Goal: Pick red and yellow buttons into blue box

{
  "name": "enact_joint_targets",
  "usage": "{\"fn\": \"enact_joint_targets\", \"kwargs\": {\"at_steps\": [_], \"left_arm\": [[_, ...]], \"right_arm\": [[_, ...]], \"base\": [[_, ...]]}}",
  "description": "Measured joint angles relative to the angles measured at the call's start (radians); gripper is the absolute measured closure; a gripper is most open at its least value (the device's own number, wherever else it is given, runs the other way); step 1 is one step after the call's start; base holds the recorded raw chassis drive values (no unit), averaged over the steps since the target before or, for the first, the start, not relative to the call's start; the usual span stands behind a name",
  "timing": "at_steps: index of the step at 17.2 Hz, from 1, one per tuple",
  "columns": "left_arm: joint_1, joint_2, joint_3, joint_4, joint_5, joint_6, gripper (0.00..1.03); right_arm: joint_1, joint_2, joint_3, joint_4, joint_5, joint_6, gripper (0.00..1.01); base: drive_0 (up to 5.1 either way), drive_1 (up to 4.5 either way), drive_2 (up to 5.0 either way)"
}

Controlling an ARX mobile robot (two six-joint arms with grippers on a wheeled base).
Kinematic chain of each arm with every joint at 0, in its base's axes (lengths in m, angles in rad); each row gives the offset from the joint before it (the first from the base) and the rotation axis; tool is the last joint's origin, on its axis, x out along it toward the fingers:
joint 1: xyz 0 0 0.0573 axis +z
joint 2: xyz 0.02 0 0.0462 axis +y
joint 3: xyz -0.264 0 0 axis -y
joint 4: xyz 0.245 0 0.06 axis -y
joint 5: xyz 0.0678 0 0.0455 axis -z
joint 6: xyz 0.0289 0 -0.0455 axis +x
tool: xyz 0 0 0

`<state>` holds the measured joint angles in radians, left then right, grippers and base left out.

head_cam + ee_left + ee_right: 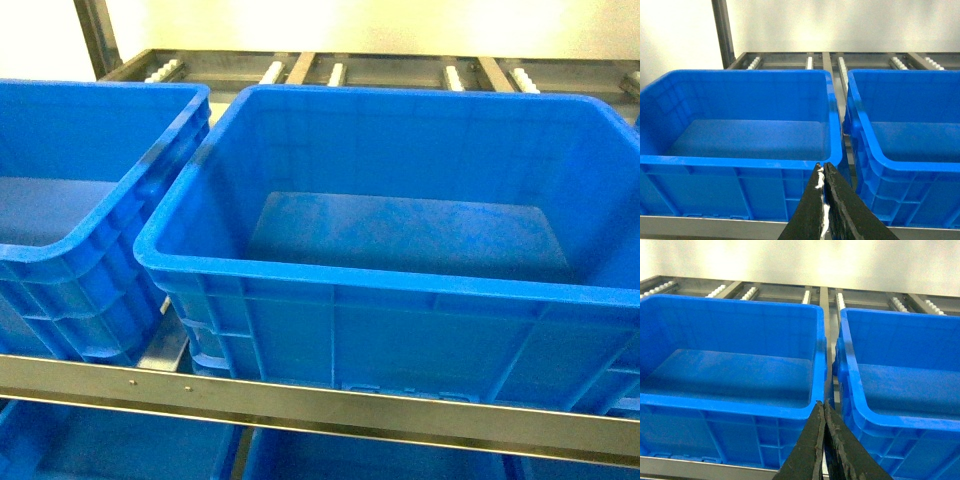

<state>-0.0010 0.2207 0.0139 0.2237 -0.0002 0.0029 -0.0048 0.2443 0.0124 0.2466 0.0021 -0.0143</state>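
The red and yellow buttons are out of view in every frame. Deep blue boxes stand side by side on a rack, all empty. In the head view one blue box (330, 275) fills the middle and a second (100, 245) sits to its left; neither gripper shows there. My left gripper (822, 167) is shut on nothing, its tips in front of the near right corner of a box (740, 162), with another box (900, 165) to the right. My right gripper (823, 407) is likewise shut and empty, facing the gap between two boxes (725, 402) (900, 420).
A metal shelf rail (320, 405) runs along the front under the boxes. More blue containers (120, 445) sit on the level below. Roller tracks (335, 72) lie behind the boxes, and a grey upright post (722, 30) stands at the back left.
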Motion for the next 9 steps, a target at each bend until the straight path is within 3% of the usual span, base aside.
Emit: {"fn": "enact_joint_targets", "kwargs": {"at_steps": [4,5,6,7,9], "left_arm": [[0.0,-0.056,0.0,-0.057,0.0,0.0,1.01],[0.0,-0.14,0.0,-0.193,0.0,0.0,1.01],[0.0,-0.209,0.0,-0.23,0.0,0.0,1.01],[0.0,-0.21,0.005,-0.216,-0.002,0.0,1.01],[0.0,-0.211,0.0,-0.23,0.0,0.0,1.01]], "right_arm": [[0.0,-0.06,0.0,-0.061,0.0,0.0,0.99],[0.0,-0.073,0.0,-0.074,0.0,0.0,0.99],[0.0,-0.129,0.001,-0.162,0.0,0.0,0.99],[0.0,-0.219,0.0,-0.254,-0.003,0.0,0.99],[0.005,-0.24,0.0,-0.258,-0.001,0.0,0.99]], "base": [[0.0,0.0,0.0],[0.0,0.0,0.0],[0.0,0.0,0.0],[0.0,0.0,0.0],[0.0,0.0,0.0]]}}
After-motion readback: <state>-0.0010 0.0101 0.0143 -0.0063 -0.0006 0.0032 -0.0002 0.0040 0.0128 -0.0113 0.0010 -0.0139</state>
